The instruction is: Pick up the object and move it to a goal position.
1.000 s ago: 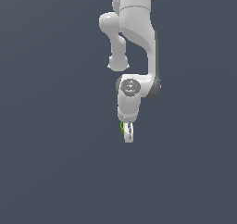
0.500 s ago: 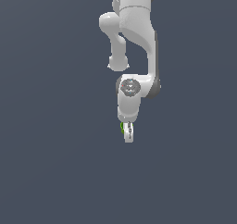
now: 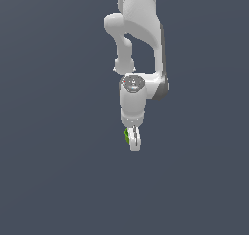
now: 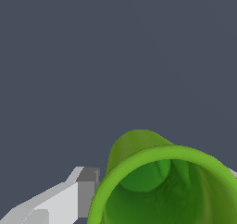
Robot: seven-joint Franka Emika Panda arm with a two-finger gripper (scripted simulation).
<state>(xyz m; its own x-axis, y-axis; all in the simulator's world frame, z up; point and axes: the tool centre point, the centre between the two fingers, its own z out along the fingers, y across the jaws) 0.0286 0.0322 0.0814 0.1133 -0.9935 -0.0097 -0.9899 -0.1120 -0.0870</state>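
Observation:
The object [image 3: 127, 135] is a small bright green cup, seen as a green sliver at the tip of my white gripper [image 3: 133, 141] in the exterior view. My gripper hangs below the arm, shut on the cup. In the wrist view the object [image 4: 157, 181] looms large, its hollow top facing the camera, and one white finger [image 4: 69, 195] presses against its side. The other finger is mostly hidden behind the cup's rim.
A plain dark grey surface [image 3: 58, 180] fills both views. The white arm [image 3: 138, 44] descends from the upper middle of the exterior view.

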